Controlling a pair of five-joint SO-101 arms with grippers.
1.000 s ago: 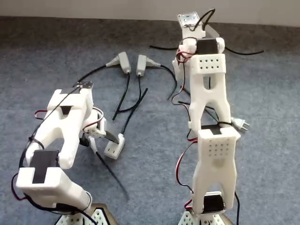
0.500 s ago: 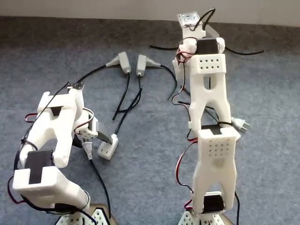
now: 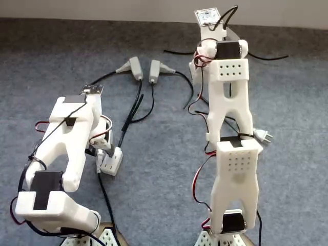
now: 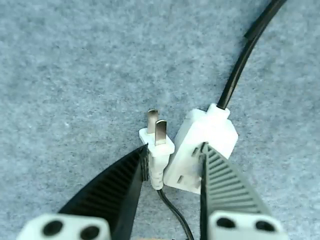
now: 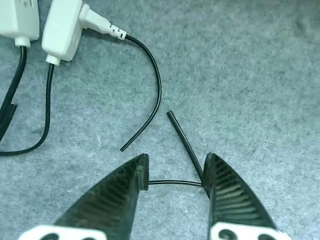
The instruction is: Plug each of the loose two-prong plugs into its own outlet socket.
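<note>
Plug (image 4: 157,145) and socket (image 4: 200,150) pinched side by side in clenched left claw (image 4: 172,152), at 8 o'clock on carpet (image 3: 51,61); prongs bare, probably gathered for lining up. Right claw (image 5: 176,172) released at 1 o'clock, straddling thin wire (image 5: 187,145).

This looks like a small robotics lab or hobby workbench. The desk (image 3: 292,102) is covered in grey, felt-like carpet, and a pale strip of wall (image 3: 102,7) runs beyond the right end effector (image 5: 175,172). Both arms (image 3: 228,72) are white printed shells with bare servo motors (image 3: 229,50) and loose red and black wiring (image 3: 197,187). Cut-off black cord ends (image 5: 182,140) lie just ahead of that end effector.
</note>
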